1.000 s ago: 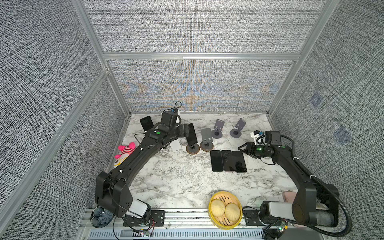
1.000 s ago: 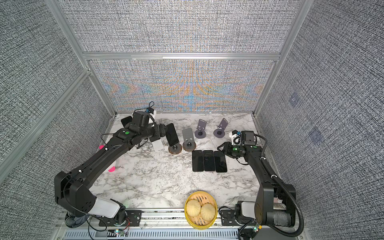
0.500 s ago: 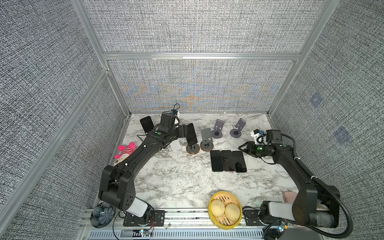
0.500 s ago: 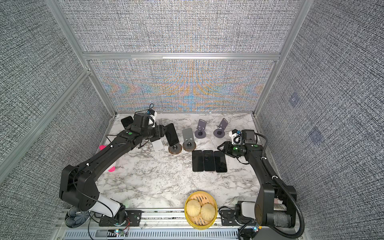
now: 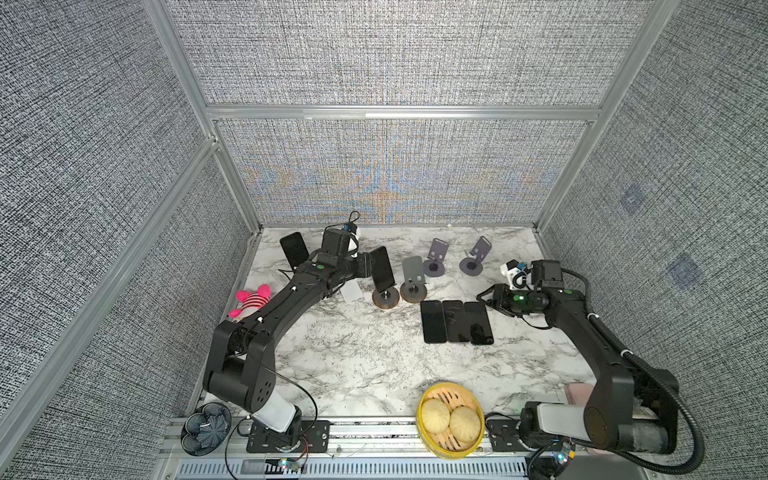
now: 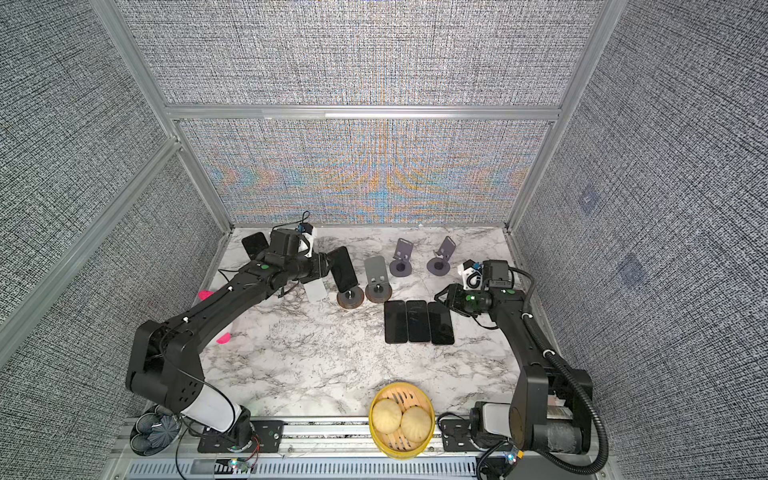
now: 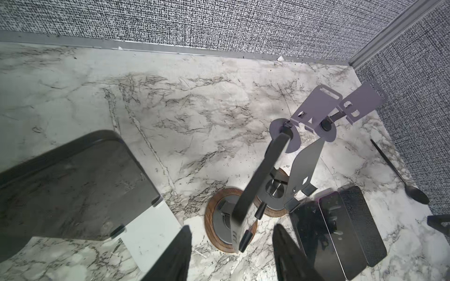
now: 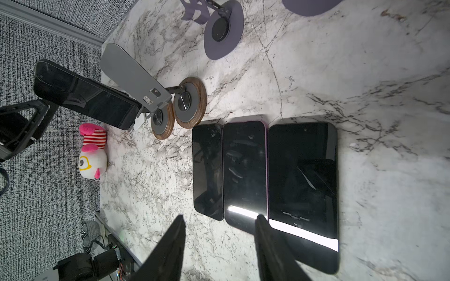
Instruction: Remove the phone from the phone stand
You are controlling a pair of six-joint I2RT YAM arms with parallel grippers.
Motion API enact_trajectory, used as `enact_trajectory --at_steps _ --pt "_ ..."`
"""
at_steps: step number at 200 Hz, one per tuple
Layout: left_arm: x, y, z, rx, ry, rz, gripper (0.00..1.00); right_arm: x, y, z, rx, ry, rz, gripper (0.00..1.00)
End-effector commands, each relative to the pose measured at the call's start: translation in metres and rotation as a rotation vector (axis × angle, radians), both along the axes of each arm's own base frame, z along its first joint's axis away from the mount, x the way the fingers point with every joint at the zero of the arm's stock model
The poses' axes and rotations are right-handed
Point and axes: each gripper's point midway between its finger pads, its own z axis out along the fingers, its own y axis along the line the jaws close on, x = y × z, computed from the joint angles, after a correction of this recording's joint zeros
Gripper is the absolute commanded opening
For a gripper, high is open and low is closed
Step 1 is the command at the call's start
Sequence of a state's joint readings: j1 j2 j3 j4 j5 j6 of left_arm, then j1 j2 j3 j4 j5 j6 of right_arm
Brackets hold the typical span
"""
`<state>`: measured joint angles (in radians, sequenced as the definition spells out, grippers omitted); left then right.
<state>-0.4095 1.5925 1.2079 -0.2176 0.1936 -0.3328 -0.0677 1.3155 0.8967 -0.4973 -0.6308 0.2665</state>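
we found ourselves in a lab robot cell: grey woven wall panels (image 5: 395, 54), aluminium framing (image 5: 399, 112), a marble-patterned tabletop (image 5: 353, 357) boxed in.

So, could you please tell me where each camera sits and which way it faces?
Both top views: overhead from the front, facing the marble table; both arms show.
Left wrist: faces the black phone on its wood-rimmed stand; left hand shows.
Right wrist: faces three flat black phones; right hand shows.
Shared: both wrist views show that phone.
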Motion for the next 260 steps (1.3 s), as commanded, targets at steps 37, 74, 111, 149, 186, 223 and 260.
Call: enact_trajectory --at_steps 37,74,111,149,186,223,260 --pt "0.01 -0.011 0.0 -0.049 -0.022 -0.03 0.45 -0.011 -0.003 -0.007 -0.036 0.035 0.01 0.47" --pt "0.013 -0.014 -0.003 -0.058 -0.014 -0.035 0.41 -0.013 -0.004 -0.009 -0.043 0.043 0.017 0.47" --pt "0.014 -0.021 -0.003 -0.081 -0.012 -0.063 0.37 -0.014 -0.004 -0.011 -0.042 0.051 0.017 0.47" --pt "0.015 -0.026 -0.004 -0.112 -0.008 -0.074 0.33 -0.016 -0.004 -0.011 -0.047 0.053 0.021 0.47" --pt "0.017 -0.029 -0.006 -0.135 -0.003 -0.075 0.26 -0.018 -0.004 -0.014 -0.049 0.063 0.017 0.48" --pt "0.017 -0.028 -0.004 -0.135 -0.006 -0.069 0.23 -0.019 -0.004 -0.016 -0.05 0.066 0.017 0.48" --pt "0.015 -0.027 0.008 -0.145 -0.028 -0.07 0.22 -0.017 -0.004 -0.015 -0.048 0.063 0.017 0.48"
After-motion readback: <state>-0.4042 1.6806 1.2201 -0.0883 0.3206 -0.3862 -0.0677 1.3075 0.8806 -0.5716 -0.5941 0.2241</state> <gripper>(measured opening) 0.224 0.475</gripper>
